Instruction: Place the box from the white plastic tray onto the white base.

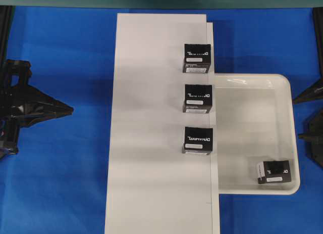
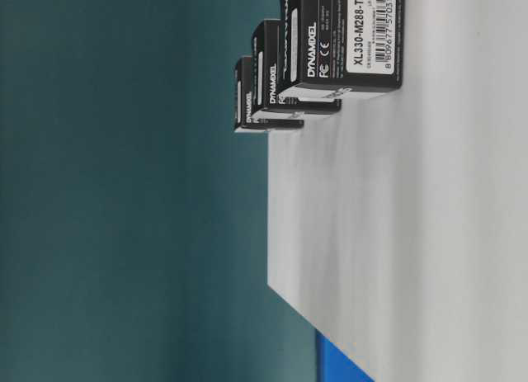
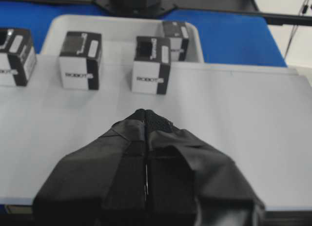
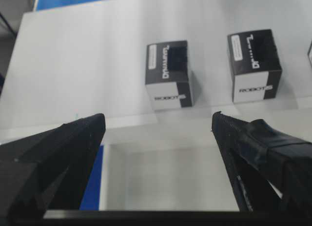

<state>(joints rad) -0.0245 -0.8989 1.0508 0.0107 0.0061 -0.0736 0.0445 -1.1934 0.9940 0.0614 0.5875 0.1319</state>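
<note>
Pick-up comes next, as I judge it: three boxes already stand on the white base (image 1: 156,118) and one box (image 1: 274,172) lies in the white plastic tray (image 1: 252,82), so neither pincer of mine carries anything

Going left to right in the overhead view: my left gripper (image 1: 65,110) sits out over the blue table (image 1: 60,52), well apart from the base, its fingers pressed together with nothing between them, as the left wrist view confirms. Then the base, with a row along its right edge: the far box (image 1: 197,57), the middle box (image 1: 198,98) and the near box (image 1: 197,140). Just right of that edge is the tray, and the last box sits in its near right corner, close against the rim. My right gripper (image 4: 158,126) is spread wide and empty; overhead it only shows at the frame's right edge, beside the tray

Next move, I reckon, falls to the right arm: come down over that corner box, clear of the rim, close on it, lift, carry it across to a free spot in the row

Count: four boxes, one tray, one base
</note>
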